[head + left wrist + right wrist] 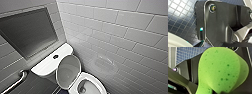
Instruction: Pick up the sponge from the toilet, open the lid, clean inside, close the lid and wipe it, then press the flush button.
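Right now the right gripper (216, 91) is holding the sponge (220, 69). It is squeezing the sponge at one narrow end, and the fat round end is sticking out free. The sponge is hanging in the air close to the wrist camera, with the checked floor (188, 54) showing behind it. As for the left gripper, I cannot tell if it is open or closed. Its wrist camera is looking past a dark robot plate (220, 25) at a white curved edge (175, 40). That edge may be part of the toilet, but I am not sure.

From up high, the toilet (93, 78) is sitting in the corner by the white tiled wall (120, 37). The lid (68, 71) is standing up in front of the tank (45, 65), so the bowl is lying open. The flush button (55, 56) is sitting in the middle of the tank top.

I am guessing the cleaning-inside step is the one in hand. The bowl is lying low and in front, with its long way running from the tank out toward the robot. The right arm is carrying the sponge, so it is the one that needs to go down into the bowl, round end first.
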Robot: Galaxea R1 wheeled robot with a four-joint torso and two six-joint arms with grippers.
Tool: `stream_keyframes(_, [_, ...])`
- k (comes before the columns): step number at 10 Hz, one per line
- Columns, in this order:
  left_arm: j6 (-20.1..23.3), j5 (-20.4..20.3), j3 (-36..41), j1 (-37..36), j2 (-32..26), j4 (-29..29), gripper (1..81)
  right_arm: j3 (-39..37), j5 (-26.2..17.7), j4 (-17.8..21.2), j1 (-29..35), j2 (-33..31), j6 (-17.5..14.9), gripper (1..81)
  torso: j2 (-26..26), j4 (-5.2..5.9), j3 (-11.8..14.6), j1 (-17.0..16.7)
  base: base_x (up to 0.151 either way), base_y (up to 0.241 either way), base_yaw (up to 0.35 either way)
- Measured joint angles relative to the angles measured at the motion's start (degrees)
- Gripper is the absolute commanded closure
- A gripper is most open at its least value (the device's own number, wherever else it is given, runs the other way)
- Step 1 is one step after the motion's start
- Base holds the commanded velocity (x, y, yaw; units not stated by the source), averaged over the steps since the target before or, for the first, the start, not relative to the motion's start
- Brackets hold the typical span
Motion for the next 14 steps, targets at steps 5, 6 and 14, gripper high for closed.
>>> stream_keyframes(5, [11.34, 10.08, -5.24, 5.9, 4.72, -11.15, 1.0, -0.1, -0.05, -0.89, -0.39, 0.15, 0.0, 81.1, -0.02, 0.0, 0.02, 0.0, 0.0, 0.0, 0.0])
stream_keyframes(6, [14.37, 12.31, -5.24, 6.56, 5.44, -14.8, 1.0, -0.33, -0.13, -0.91, -0.46, 0.59, -0.02, 81.1, -0.02, 0.0, 0.05, 0.0, 0.0, 0.0, 0.0])
stream_keyframes(14, [59.44, 32.2, -5.18, 8.24, 13.81, -58.08, 1.0, -0.85, -0.16, -1.07, -0.44, 0.94, 0.0, 81.1, -0.04, 0.0, 0.05, 0.0, 0.0, 0.0, 0.0])
